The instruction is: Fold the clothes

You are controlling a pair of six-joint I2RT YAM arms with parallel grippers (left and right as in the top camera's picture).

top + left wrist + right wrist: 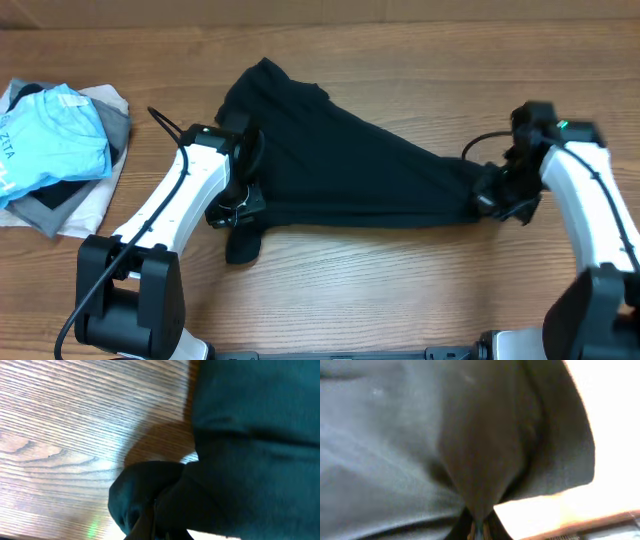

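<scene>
On wood-grain table [380,290]: left hand [232,205], right hand [488,197] both pinching black garment [340,170]

Black clothes [250,420] are filling the frame from 12 o'clock round through 3 to 6 o'clock, the soft fabric hanging in broad, smooth folds over a wood-grain table [75,415]. At 6 o'clock a bunched wad of the fabric is gathering into the left end effector [151,527], which is pinching it tight at the bottom edge. Bare table is showing from 7 to 11 o'clock, a faint green glint [92,530] reflecting near 7 o'clock. A shadow [160,445] is falling on the wood just above the bunch.
</scene>
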